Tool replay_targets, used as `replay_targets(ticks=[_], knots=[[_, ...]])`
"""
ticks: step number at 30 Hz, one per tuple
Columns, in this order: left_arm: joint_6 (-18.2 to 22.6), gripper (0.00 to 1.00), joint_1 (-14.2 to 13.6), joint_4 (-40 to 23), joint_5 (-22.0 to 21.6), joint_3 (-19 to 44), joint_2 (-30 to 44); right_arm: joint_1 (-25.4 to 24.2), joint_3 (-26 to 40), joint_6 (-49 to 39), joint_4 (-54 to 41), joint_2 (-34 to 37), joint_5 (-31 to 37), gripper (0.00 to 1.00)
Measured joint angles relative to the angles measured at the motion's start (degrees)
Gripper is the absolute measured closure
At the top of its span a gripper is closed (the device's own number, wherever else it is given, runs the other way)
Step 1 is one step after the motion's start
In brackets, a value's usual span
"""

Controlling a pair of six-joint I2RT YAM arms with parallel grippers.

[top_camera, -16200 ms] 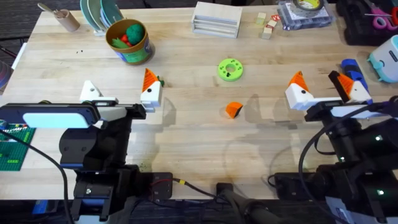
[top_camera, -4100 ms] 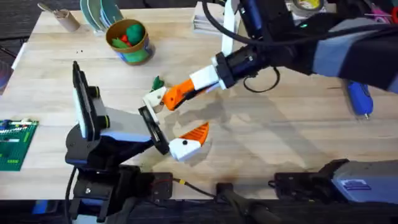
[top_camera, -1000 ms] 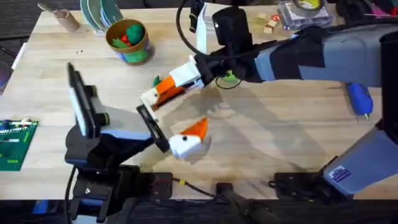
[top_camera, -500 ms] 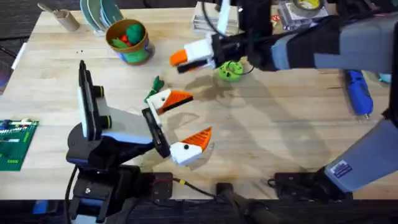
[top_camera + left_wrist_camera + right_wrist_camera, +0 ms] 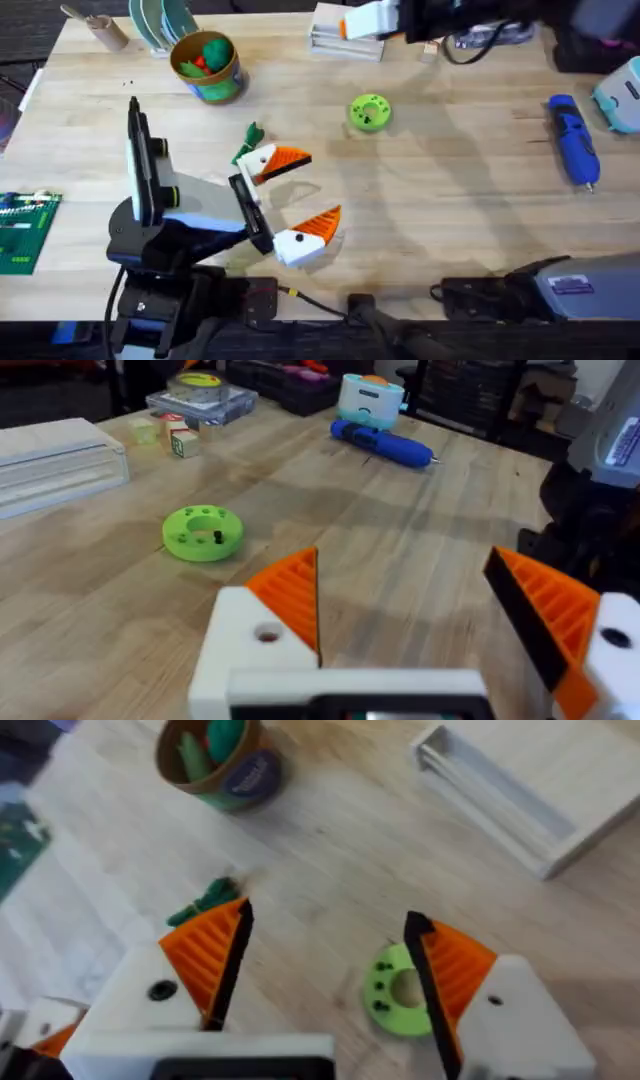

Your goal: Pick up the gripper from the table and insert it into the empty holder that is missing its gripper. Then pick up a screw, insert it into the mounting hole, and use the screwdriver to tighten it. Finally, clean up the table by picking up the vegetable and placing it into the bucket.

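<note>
Two orange-tipped white fingers of the left gripper [image 5: 290, 200] stand spread near the wooden table's [image 5: 440, 220] front edge, presented sideways, apparently so a mounting hole faces the other arm. Its farther finger now carries the small orange wedge-shaped gripper piece [image 5: 288, 157], seemingly seated but unscrewed. The right gripper [image 5: 325, 965], fingers spread and holding nothing, hangs by the far edge. The blue-handled screwdriver [image 5: 573, 142] lies near the right edge; the slim dark green toy vegetable [image 5: 248, 139] lies just beside the left gripper; the yellow-rimmed bucket [image 5: 207, 66] stands toward the far left corner.

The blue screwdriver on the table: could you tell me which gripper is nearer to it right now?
Right. The right gripper hovers at the table's far edge, toward the screwdriver's side; the left gripper sits farther off, across the table near the vegetable.
</note>
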Motion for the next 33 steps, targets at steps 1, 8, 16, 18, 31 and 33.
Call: replay_targets(ticks=[1,8,16,18,31,33], knots=[[0.0,0.007,0.0,0.0,0.0,0.0,0.0,0.2,0.5,-2.2,-2.0,-1.2,2.5,0.032],[0.0,0.007,0.0,0.0,0.2,0.0,0.0,2.0,1.4,-9.3,-11.7,-3.9,8.7,0.032],[0.0,0.008,0.0,0.0,0.2,0.0,0.0,2.5,1.4,-11.3,-16.4,0.5,10.4,0.032],[0.0,0.007,0.0,0.0,0.2,0.0,0.0,3.3,1.4,-11.6,-17.1,2.4,11.9,0.032],[0.0,0.009,0.0,0.0,0.2,0.0,0.0,13.2,1.4,-12.5,-18.6,11.6,27.2,0.152],[0.0,0.008,0.0,0.0,0.2,0.0,0.0,13.7,1.4,-12.5,-17.8,11.9,28.5,0.186]])
